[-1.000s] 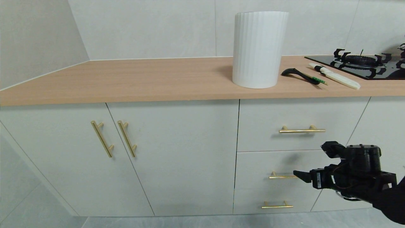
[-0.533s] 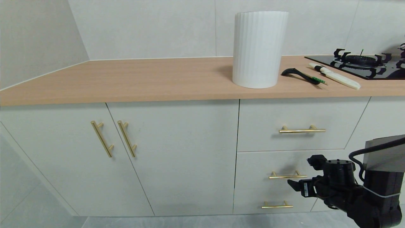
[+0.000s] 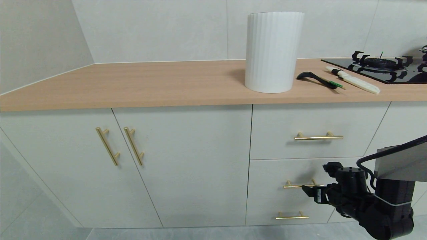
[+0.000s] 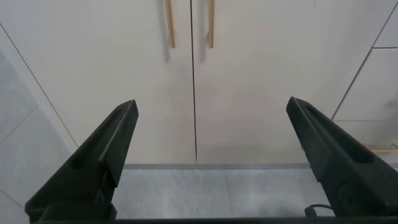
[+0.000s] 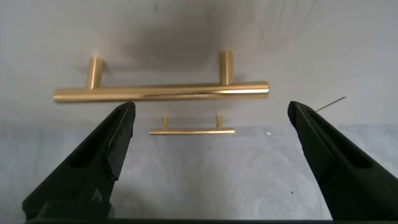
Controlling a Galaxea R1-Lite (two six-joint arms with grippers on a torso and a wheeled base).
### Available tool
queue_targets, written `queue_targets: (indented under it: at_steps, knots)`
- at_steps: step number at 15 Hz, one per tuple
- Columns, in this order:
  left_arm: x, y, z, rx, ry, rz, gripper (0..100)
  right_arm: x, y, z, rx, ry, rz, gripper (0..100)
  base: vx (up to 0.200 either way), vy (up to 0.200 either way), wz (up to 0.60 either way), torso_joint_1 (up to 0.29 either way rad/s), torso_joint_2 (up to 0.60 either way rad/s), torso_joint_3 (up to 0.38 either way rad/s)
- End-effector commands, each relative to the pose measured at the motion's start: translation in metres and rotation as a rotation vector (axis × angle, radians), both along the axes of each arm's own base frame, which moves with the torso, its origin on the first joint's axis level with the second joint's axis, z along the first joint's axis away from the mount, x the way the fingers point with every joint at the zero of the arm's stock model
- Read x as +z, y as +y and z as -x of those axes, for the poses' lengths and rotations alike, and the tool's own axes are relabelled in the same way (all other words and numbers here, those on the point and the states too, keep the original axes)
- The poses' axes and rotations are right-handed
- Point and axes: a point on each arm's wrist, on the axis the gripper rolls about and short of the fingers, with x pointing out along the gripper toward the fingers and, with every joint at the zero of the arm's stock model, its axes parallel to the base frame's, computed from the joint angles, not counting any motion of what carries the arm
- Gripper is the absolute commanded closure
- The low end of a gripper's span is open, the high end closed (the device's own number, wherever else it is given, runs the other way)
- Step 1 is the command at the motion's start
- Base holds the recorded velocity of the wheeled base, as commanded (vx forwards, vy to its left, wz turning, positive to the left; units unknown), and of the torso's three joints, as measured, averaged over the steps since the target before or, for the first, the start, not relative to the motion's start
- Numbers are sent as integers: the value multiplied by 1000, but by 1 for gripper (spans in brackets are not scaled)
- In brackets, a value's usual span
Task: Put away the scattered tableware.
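Three utensils lie together, green stick (image 3: 335, 84) half hidden behind black spoon (image 3: 315, 78), white knife (image 3: 355, 82) alongside; left gripper (image 4: 211, 102), right gripper (image 5: 209, 115) gape wide, empty.

Container (image 3: 273, 53): on counter (image 3: 133, 83); utensil (image 3: 317, 79), then knife (image 3: 355, 82), to its right.
Hob (image 3: 397, 75): right of knife.
Right gripper (image 3: 317, 178): before middle drawer handle (image 3: 298, 185).

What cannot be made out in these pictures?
- Head view: inside of the tall white ribbed container, hidden by its own wall.
- Head view: black gas hob, cut off by the right edge.
- Head view: contents of the off-white drawers, behind their closed fronts.
- Head view: thin green-and-black utensil, too small to identify.
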Motion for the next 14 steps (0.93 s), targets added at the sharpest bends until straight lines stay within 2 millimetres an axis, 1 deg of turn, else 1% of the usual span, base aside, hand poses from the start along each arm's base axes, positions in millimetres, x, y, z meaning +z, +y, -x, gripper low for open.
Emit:
queue_targets:
  at_steps: [1, 2, 6, 8, 14]
  knots:
    - [0, 0, 0, 0, 0, 0, 0, 3, 1, -3, -5, -19, -11, 0, 0, 0, 0, 0, 0, 0]
    - [0, 0, 0, 0, 0, 0, 0, 1, 1, -7, -12, -31, -16, 0, 0, 0, 0, 0, 0, 0]
    - [0, 0, 0, 0, 0, 0, 0, -16, 5, -16, -68, -22, 31, 0, 0, 0, 0, 0, 0, 0]
    - [0, 0, 0, 0, 0, 0, 0, -20, 8, -15, -59, -12, 36, 0, 0, 0, 0, 0, 0, 0]
    - [0, 0, 0, 0, 0, 0, 0, -24, 9, -12, -53, 12, 45, 0, 0, 0, 0, 0, 0, 0]
